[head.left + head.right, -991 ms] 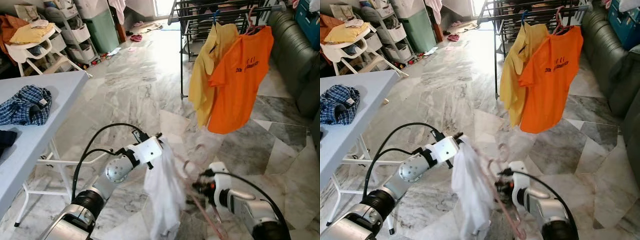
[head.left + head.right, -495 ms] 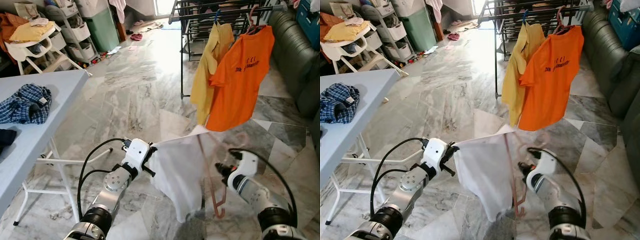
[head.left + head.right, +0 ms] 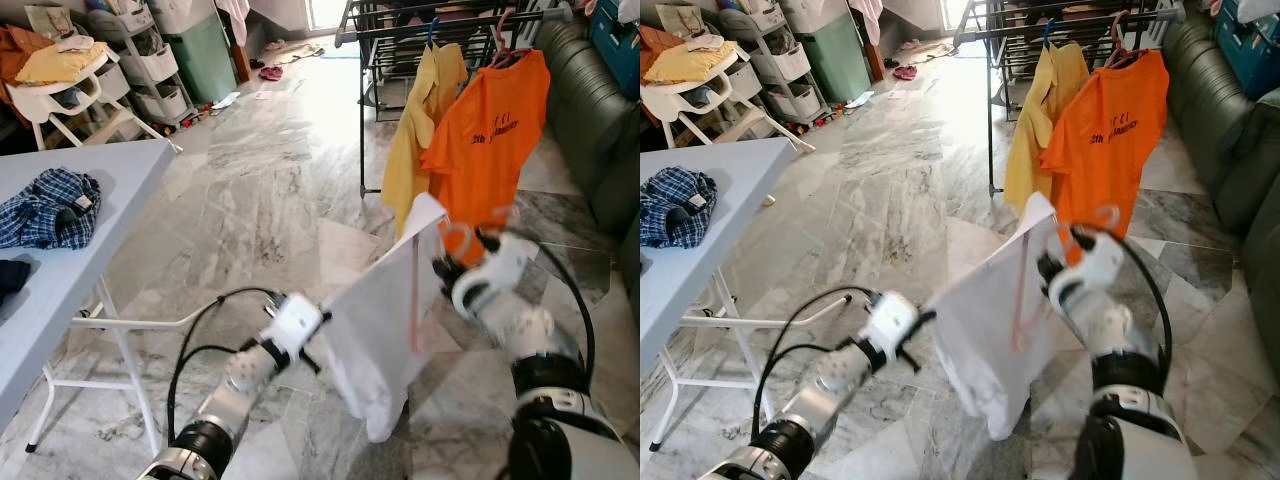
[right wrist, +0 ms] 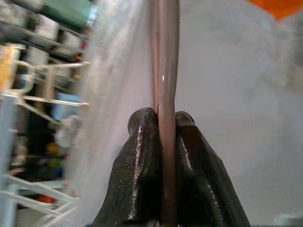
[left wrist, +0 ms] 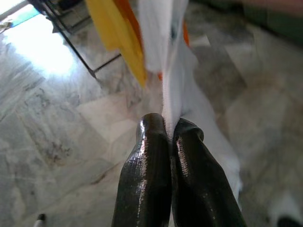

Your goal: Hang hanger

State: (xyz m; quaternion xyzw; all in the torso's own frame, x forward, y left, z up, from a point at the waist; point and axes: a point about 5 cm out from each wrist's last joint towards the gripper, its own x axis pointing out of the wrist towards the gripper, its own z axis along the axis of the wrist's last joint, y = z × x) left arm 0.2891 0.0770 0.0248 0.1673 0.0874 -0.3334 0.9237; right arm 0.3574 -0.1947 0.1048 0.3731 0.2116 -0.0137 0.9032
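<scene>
Right tool (image 4: pixel 163 124) clenched on pink hanger (image 3: pixel 415 300); left tool (image 5: pixel 166 128) pinching white garment (image 3: pixel 385 330).

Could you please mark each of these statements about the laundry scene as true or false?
1. The left claw is shut on the white garment. True.
2. The right claw is open and holds nothing. False: it is shut on the pink hanger.
3. An orange T-shirt hangs on the drying rack beside a yellow shirt. True.
4. The blue checked garment lies on the floor. False: it lies on the light blue table.
5. The white garment already hangs on the rack. False: both claws hold it in front of the rack, above the marble floor.
</scene>
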